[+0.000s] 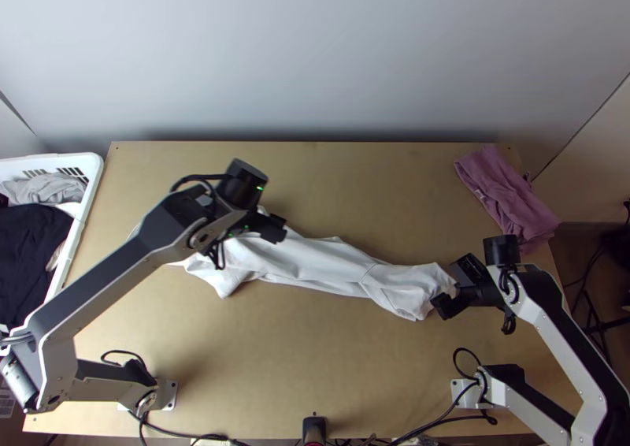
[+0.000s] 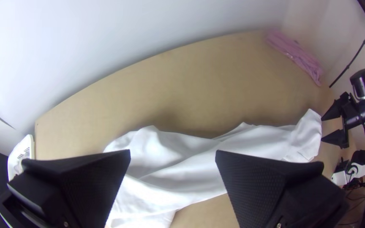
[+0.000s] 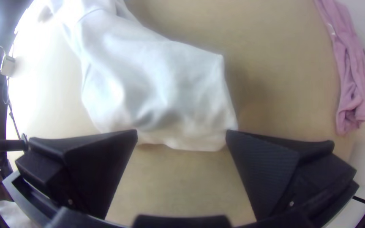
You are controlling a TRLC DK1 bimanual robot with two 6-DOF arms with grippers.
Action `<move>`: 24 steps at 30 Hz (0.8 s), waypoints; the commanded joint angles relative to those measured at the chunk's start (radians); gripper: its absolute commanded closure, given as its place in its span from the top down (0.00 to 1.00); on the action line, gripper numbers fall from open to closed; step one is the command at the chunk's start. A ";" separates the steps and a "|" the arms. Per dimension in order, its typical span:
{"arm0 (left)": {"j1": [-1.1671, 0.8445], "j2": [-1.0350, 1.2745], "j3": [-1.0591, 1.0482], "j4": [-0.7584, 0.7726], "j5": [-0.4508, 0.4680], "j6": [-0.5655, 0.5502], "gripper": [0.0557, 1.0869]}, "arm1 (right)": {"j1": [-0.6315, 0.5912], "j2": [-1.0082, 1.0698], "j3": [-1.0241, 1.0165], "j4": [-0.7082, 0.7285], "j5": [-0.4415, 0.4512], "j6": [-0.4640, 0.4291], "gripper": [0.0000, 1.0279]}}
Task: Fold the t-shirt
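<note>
White t-shirt (image 1: pixel 315 262) lies in a long, rumpled strip, centre-left to right of centre in the top view; we'd call this spreading, with folding proper not begun. Left gripper (image 2: pixel 172 153): jaws wide apart above the shirt's left part, nothing held. Right gripper (image 3: pixel 181 131): jaws wide apart at its right end, cloth edge between the tips, unclamped; contact we can't tell. Next we'd need both to pinch edges and open it flat.
</note>
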 commanded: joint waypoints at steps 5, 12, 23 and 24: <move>0.137 -0.100 -0.054 -0.001 -0.007 0.001 0.95 | -0.035 0.159 0.041 0.077 -0.004 -0.068 0.95; 0.150 -0.138 -0.087 -0.006 -0.007 0.010 0.95 | -0.107 0.228 0.132 0.114 -0.004 -0.096 0.95; 0.170 -0.143 -0.099 -0.002 -0.009 0.026 0.95 | -0.035 0.279 0.123 0.132 -0.002 -0.088 0.85; 0.176 -0.143 -0.101 -0.002 -0.009 0.027 0.95 | -0.032 0.276 0.126 0.132 -0.004 -0.088 0.84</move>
